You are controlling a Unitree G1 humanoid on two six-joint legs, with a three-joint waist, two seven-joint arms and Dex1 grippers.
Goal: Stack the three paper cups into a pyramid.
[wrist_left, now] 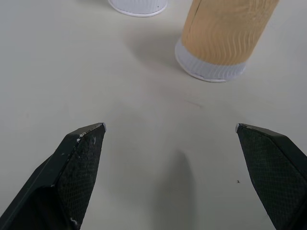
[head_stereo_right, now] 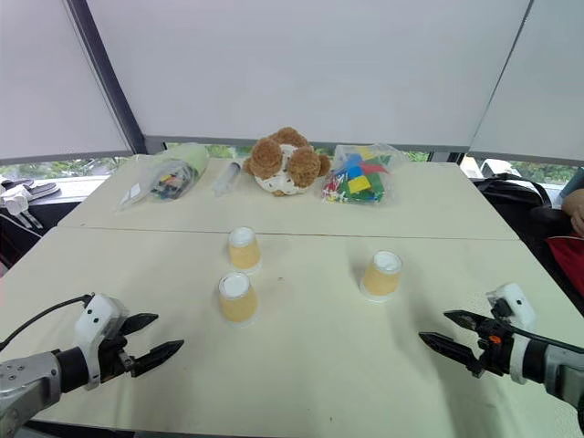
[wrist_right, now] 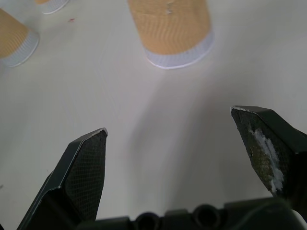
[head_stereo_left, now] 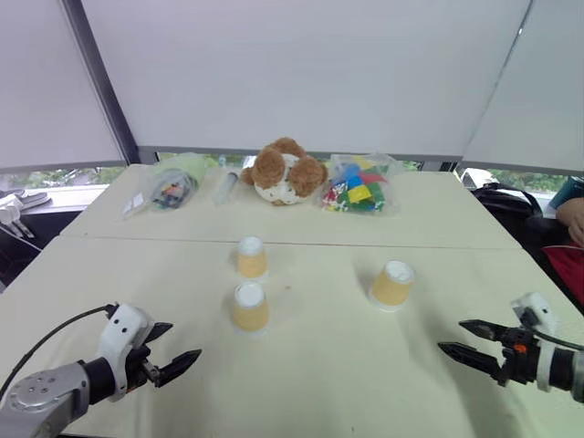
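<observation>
Three tan-orange paper cups stand upside down and apart on the cream table (head_stereo_left: pixel 109 274): one (head_stereo_left: pixel 252 257) at the middle, one (head_stereo_left: pixel 250 307) just in front of it, and one (head_stereo_left: pixel 392 284) to the right. My left gripper (head_stereo_left: pixel 177 349) hovers open near the front left, short of the front cup (wrist_left: pixel 220 38). At the front right my right gripper (head_stereo_left: pixel 467 339) is open too, pointing toward the right cup (wrist_right: pixel 172 31). Nothing is between either pair of fingers.
Along the table's far side lie a bag with small items (head_stereo_left: pixel 171 187), a clear tube (head_stereo_left: pixel 226 185), a brown teddy bear (head_stereo_left: pixel 285 172) and a bag of coloured blocks (head_stereo_left: pixel 358 187). A person's arm (head_stereo_left: pixel 572 219) shows at the right edge.
</observation>
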